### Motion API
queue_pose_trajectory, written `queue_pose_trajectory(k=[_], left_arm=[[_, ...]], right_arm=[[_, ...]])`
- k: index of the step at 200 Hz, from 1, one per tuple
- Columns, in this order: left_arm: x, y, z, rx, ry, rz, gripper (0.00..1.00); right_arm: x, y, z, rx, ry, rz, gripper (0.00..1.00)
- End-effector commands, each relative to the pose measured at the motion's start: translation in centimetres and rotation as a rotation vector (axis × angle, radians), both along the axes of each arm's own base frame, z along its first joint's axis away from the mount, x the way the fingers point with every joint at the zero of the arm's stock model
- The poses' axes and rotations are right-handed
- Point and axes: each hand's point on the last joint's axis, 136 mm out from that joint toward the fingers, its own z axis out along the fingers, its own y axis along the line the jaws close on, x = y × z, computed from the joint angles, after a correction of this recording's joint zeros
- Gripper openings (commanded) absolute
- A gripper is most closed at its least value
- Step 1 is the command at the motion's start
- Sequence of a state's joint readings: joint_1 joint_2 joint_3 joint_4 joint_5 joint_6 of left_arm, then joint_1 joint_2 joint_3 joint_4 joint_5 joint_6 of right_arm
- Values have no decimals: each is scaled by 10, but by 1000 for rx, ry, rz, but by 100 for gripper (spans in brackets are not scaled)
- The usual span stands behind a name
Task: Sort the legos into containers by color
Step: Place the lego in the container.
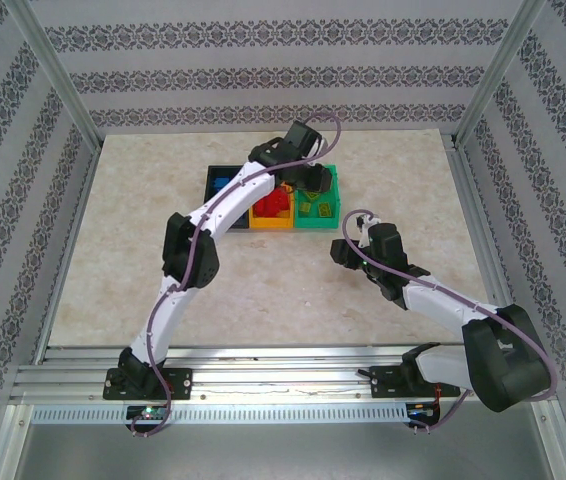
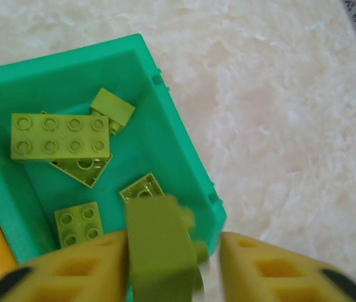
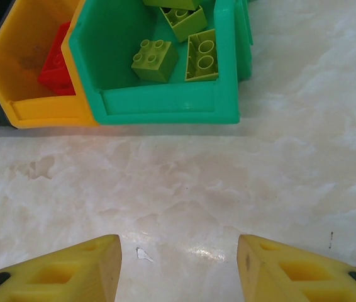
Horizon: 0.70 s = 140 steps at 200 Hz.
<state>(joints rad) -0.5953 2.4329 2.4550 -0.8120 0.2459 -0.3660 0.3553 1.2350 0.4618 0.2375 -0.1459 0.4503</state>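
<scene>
Three containers stand side by side at the table's middle back: black [image 1: 215,173], orange [image 1: 271,224] and green [image 1: 330,216]. My left gripper [image 1: 314,180] hovers over the green container [image 2: 165,126]. Its jaws [image 2: 173,242] stand open, and a blurred yellow-green lego [image 2: 162,245] lies against the left finger with a gap to the right finger. Several yellow-green legos [image 2: 60,135] lie in the green container. A red lego [image 3: 57,69] sits in the orange container [image 3: 46,110], and blue legos [image 1: 223,185] in the black one. My right gripper [image 3: 179,248] is open and empty over bare table, just in front of the green container [image 3: 165,104].
The marble-patterned table [image 1: 263,290] is bounded by patterned walls and metal frame posts [image 1: 58,75]. The right arm [image 1: 443,300] reaches in from the near right corner, and the left arm [image 1: 188,260] stretches diagonally across to the containers.
</scene>
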Motion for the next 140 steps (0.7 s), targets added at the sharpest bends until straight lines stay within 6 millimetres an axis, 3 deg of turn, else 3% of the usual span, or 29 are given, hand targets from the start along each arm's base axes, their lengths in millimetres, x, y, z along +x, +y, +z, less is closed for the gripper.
queue_pose_trajectory(k=[1, 41, 73, 140], left_arm=[[-18, 17, -13, 90, 84, -15, 54], [-34, 35, -2, 115, 49, 2, 65], [-59, 62, 1, 128, 11, 34, 70], [-128, 153, -21, 204, 15, 164, 72]], right_arm=[[8, -3, 11, 16, -39, -23, 52], [7, 0, 9, 26, -28, -11, 52], [6, 2, 8, 34, -24, -4, 52], [5, 6, 6, 40, -14, 4, 53]])
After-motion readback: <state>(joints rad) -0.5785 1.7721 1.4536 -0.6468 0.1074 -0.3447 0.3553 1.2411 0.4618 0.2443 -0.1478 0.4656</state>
